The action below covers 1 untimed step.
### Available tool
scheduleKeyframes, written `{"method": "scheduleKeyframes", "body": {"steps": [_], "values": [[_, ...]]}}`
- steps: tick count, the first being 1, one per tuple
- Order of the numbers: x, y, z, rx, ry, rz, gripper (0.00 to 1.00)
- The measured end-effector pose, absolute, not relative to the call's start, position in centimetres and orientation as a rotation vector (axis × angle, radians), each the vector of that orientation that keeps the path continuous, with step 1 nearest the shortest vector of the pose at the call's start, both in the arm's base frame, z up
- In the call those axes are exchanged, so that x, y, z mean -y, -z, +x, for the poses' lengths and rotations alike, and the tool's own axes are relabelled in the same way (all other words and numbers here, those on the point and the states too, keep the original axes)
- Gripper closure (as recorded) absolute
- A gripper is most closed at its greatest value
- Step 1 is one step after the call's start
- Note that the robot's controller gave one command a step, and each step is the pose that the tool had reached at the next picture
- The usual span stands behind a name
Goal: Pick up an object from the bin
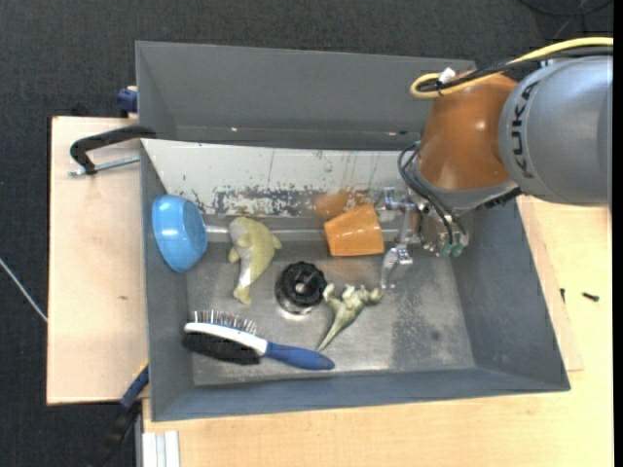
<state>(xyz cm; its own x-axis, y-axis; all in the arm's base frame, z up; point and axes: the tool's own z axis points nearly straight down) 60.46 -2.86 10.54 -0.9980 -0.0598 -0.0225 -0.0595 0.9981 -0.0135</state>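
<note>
I see nothing lifted yet: my gripper (397, 257) sits just beside the orange cup (352, 233) at the bin's (492, 309) back wall. I can't tell its opening.

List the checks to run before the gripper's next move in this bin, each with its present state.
1. The gripper is down inside the bin, right of the orange cup: ok.
2. Gripper touching the orange cup: cannot tell.
3. Orange cup apart from the other things: ok.
4. Pale green dinosaur toy lies close by the gripper and could be bumped: not ok.
5. Brush and blue bowl lie well off to the left: ok.
</note>
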Motion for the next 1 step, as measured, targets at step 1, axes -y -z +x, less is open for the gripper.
{"method": "scheduleKeyframes", "body": {"steps": [1], "values": [[3.39,-9.21,60.78,-3.120,0.017,0.119,0.00]]}}
